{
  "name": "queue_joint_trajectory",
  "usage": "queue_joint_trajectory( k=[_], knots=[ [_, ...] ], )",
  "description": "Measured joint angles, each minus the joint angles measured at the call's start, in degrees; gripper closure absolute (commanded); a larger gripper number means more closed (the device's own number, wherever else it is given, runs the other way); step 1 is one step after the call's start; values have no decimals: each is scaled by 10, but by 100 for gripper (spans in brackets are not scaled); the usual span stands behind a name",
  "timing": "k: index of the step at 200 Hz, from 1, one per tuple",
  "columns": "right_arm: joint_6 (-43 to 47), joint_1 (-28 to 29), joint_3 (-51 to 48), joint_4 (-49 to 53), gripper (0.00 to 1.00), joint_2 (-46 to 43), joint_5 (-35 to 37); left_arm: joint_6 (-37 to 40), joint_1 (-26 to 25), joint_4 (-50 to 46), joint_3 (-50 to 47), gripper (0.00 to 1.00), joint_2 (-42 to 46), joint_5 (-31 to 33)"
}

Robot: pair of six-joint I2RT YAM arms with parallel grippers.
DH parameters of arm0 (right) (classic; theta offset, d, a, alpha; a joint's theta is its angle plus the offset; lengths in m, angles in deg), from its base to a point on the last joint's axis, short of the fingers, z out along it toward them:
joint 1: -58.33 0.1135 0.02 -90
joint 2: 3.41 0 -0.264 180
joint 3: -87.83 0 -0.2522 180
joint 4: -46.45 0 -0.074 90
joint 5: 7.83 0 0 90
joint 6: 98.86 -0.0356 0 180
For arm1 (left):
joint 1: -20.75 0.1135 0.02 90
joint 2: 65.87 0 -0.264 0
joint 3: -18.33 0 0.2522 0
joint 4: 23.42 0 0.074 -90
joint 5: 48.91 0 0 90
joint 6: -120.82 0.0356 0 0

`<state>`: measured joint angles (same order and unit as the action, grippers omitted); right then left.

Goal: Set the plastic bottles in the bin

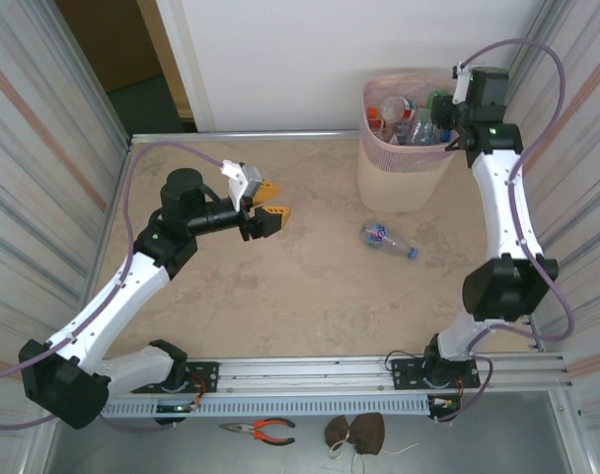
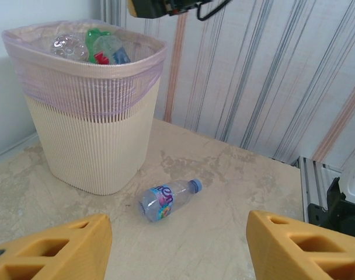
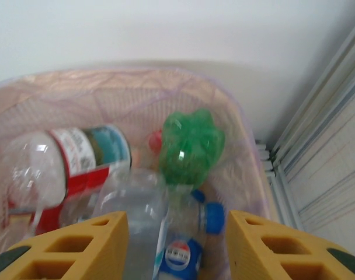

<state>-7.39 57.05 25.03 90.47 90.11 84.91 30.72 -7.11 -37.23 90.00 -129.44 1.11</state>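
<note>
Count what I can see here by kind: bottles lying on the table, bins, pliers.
Bottles on the table: 1
Bins: 1
Pliers: 1
Total: 3

We find no word that we can read for certain. In the bin (image 3: 107, 93), at six o'clock in the right wrist view, the blue-labelled bottle (image 3: 178, 256) carries a round red, white and blue emblem, and the red-and-white-labelled bottle (image 3: 78, 163) at nine o'clock bears print too blurred to read. The lone bottle (image 2: 167, 200) lying on the table (image 2: 236, 192) shows white lettering on its label that we cannot make out.
</note>
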Motion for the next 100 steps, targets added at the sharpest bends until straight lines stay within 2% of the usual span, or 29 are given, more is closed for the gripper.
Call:
queue_joint_trajectory(
  k=[61,100],
  knots=[
    [-7,0,-237,-12,49,-171,-56,-21,0,4,-9,38,-9,-4],
    [38,1,-354,-12,42,-249,-106,-37,0,4,-9,38,-19,-4]
  ],
)
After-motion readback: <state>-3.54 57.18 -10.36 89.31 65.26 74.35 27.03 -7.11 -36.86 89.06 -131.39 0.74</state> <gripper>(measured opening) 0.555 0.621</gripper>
